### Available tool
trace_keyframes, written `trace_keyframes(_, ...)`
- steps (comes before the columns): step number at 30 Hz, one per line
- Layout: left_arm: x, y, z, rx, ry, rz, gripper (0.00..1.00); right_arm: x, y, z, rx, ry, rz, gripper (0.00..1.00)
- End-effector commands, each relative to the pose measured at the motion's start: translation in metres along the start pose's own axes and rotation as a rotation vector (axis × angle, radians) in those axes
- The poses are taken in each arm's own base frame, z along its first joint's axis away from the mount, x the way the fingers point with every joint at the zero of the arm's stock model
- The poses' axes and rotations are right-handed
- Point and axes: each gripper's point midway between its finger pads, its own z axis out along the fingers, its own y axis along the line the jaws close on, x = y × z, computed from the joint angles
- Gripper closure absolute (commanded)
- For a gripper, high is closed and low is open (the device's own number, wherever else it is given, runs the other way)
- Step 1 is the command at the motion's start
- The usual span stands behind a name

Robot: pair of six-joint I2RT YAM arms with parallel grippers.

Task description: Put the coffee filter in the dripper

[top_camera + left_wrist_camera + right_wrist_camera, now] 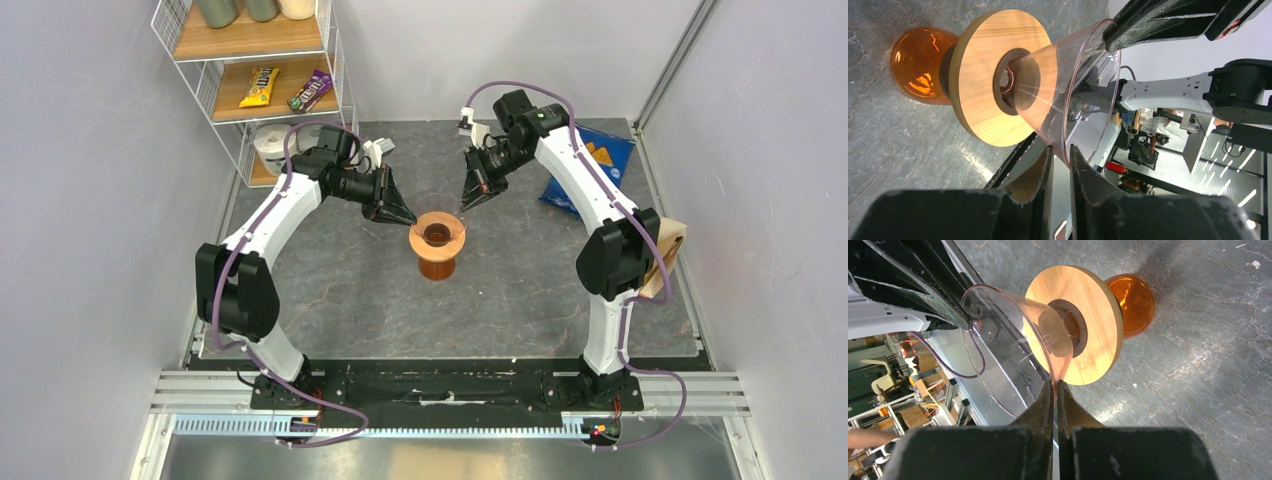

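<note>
The dripper (436, 262) stands upright mid-table, orange-brown with a wide rim and a dark centre hole. My left gripper (405, 214) is at its left rim and my right gripper (470, 199) at its right rim. In the left wrist view the fingers (1062, 150) straddle the clear cone's rim with a narrow gap, touching it, below the wooden collar (983, 75). In the right wrist view the fingers (1055, 383) are pinched tight on the cone's rim, near the collar (1093, 310). The cone looks empty. No coffee filter shows plainly. A light-brown thing (668, 248) sits half hidden behind my right arm.
A blue crisp bag (592, 172) lies at the back right. A white wire shelf (255, 70) with snack bars stands at the back left, with a white paper roll (270, 146) on its lowest level. Grey walls close in both sides.
</note>
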Motion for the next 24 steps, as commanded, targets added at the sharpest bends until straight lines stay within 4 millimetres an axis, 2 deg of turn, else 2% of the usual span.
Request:
trace_keyframes(1, 0.005, 0.034, 0.01, -0.089, 0.025, -0.026, 0.88, -0.001, -0.011, 0.013, 0.017, 0.028, -0.007, 1.0)
trace_keyframes(24, 0.002, 0.045, 0.013, -0.112, 0.028, -0.052, 0.88, -0.001, -0.025, 0.023, 0.042, 0.049, 0.003, 1.0)
